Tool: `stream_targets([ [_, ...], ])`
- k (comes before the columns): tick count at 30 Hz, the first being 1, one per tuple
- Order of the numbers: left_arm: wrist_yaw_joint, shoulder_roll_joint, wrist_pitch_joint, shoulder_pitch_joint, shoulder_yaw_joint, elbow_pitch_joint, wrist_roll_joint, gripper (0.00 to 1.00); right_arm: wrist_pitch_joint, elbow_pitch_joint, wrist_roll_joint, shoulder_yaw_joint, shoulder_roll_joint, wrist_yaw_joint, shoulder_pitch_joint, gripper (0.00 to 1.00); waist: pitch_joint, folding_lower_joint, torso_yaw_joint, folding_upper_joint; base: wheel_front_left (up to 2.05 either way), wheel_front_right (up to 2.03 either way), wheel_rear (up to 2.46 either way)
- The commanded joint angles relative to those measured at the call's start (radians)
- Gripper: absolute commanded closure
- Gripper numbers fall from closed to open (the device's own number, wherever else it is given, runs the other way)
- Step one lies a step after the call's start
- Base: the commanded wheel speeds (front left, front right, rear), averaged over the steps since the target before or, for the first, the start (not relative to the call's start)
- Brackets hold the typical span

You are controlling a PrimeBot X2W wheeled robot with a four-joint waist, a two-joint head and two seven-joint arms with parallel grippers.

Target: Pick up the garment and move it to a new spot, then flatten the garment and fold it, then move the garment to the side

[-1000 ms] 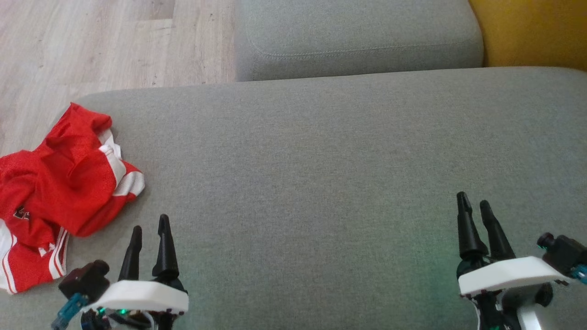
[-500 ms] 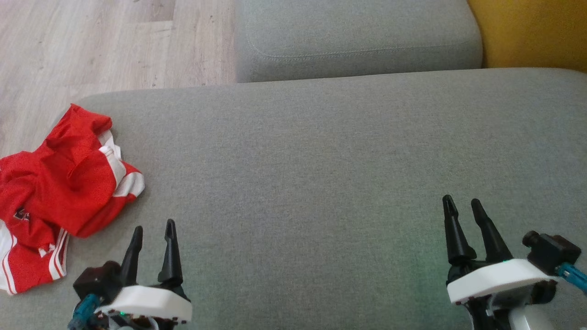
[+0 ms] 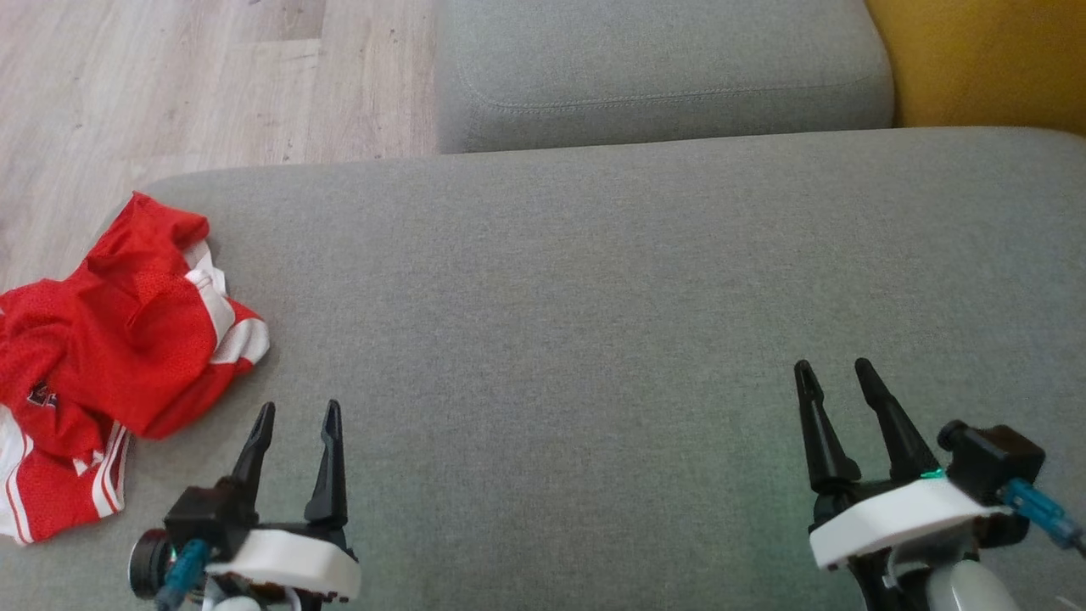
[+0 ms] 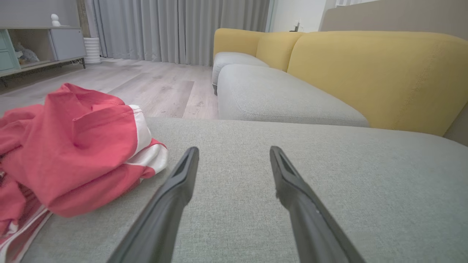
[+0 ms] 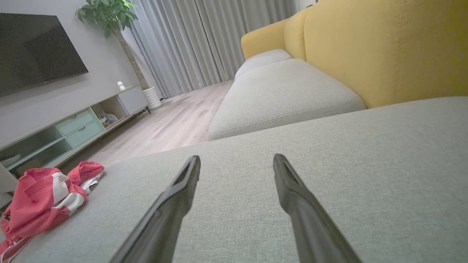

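Observation:
A crumpled red garment (image 3: 110, 356) with white stripes lies in a heap at the left end of the grey cushion (image 3: 594, 297); it also fills the left side of the left wrist view (image 4: 73, 146) and sits small at the far left of the right wrist view (image 5: 44, 201). My left gripper (image 3: 297, 412) hovers open just right of the heap, fingers apart and holding nothing (image 4: 234, 149). My right gripper (image 3: 833, 368) is open over bare cushion at the lower right (image 5: 237, 157), far from the garment.
A second grey cushion (image 3: 662, 68) lies beyond, with the yellow sofa back (image 3: 984, 59) at the upper right. Wooden floor (image 3: 170, 85) drops off past the cushion's far-left edge. A TV cabinet (image 5: 65, 128) and curtains (image 4: 175, 29) stand across the room.
Both grippers are still wide open. The left one shifted slightly right in the head view; the right one shifted left. The garment has not moved.

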Motion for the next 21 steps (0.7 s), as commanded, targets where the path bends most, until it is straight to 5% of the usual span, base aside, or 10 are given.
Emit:
stream_targets([
  [1,0.008,0.023,-0.015,-0.054,0.019,-0.026,0.033,0.00,-0.001,-0.047,-0.033,0.024,-0.012,-0.001,-0.014,0.00,0.000,0.0000,0.000,0.0000,0.00,0.00,0.00],
  [21,0.027,0.031,-0.073,-0.064,0.006,0.022,0.217,0.00,-0.014,-0.088,-0.219,0.041,-0.004,-0.001,0.009,0.00,-0.003,0.0000,0.000,0.0000,0.00,0.00,0.00],
])
